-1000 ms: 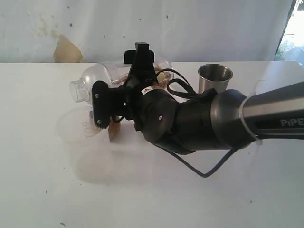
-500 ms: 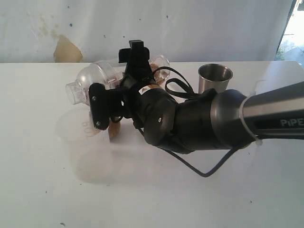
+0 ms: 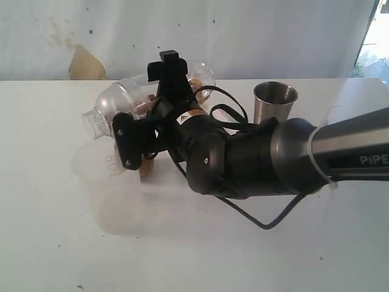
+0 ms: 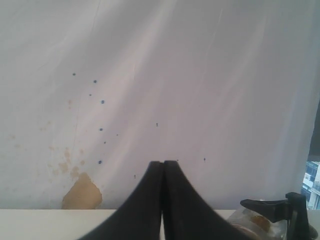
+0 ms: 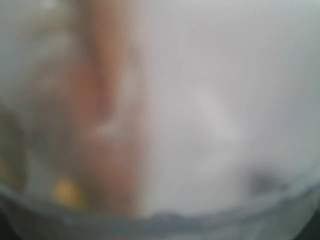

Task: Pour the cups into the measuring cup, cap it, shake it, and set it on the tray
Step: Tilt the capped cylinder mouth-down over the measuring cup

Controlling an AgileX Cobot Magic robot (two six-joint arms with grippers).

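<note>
Clear plastic fills my right gripper: its jaws stand wide apart and clamp the measuring cup across its body, one black finger over the top and the other underneath. I hold the cup up off the table, tipped almost onto its side, with its domed cap at the lower end, pointing left, and the base raised toward the wall. Something brownish shows inside near the base. My right wrist camera sits so close to it that it gives only a blur of pale plastic with a tan streak. Below the cap a frosted beaker stands on the table, and a brown sliver just under my lower finger looks like the wooden cup, mostly hidden. The tumbler stands upright near the back edge, apart from the rest and just behind my arm. My left gripper has its fingers pressed flat together with nothing between them, and faces the stained wall.
</note>
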